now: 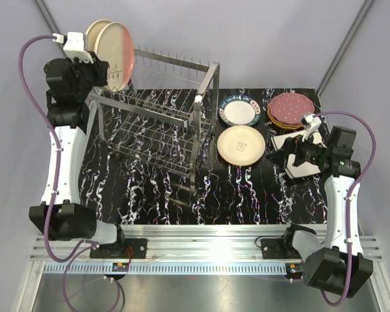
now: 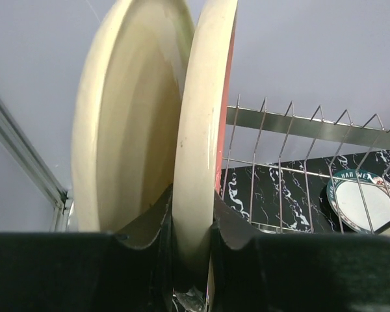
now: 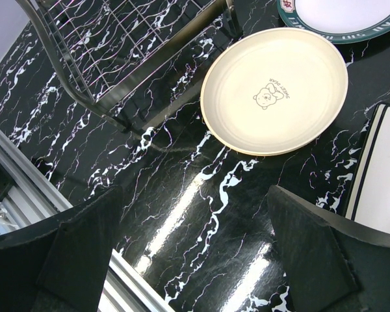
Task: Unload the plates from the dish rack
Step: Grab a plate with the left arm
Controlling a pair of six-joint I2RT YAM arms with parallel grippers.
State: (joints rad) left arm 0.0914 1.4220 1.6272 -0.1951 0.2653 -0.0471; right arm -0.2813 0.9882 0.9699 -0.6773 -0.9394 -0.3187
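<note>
My left pincer (image 2: 192, 224) is clamped on the rim of the orange-faced plate (image 2: 201, 130), one finger against each face. The grip looks seated, but only on the edge of the rim, so I judge it a shallow hold on a smooth, probably heavy thing.

The inner finger (image 2: 143, 227) sits in the narrow gap between this plate and the cream plate (image 2: 127, 130) standing just beside it. That neighbour is my first worry. If I twist or drift sideways, the finger or the rising rim could tip it.

Both plates stand upright at the far left end of the upper tier of the dish rack (image 1: 162, 123), and they are the only ones in it.

To do this well, I would raise the wrist straight up in the plate's own plane until its lower edge is clear of the prongs. Only then would I carry it across. I'd go slowly, since a plate held by its rim may swing or slide between the pads.

Further out on the bench (image 1: 247, 195), to the right of the rack, lie:
- a bear-printed plate (image 1: 241, 144)
- a patterned-rim plate (image 1: 240, 109)
- a maroon stack (image 1: 290, 109)
- a square plate (image 3: 383, 169)

My right pincer (image 3: 195, 221) hangs over that side with its fingers wide apart, holding nothing. The bare bench in front of the rack looks the safest place to set this one down flat.
</note>
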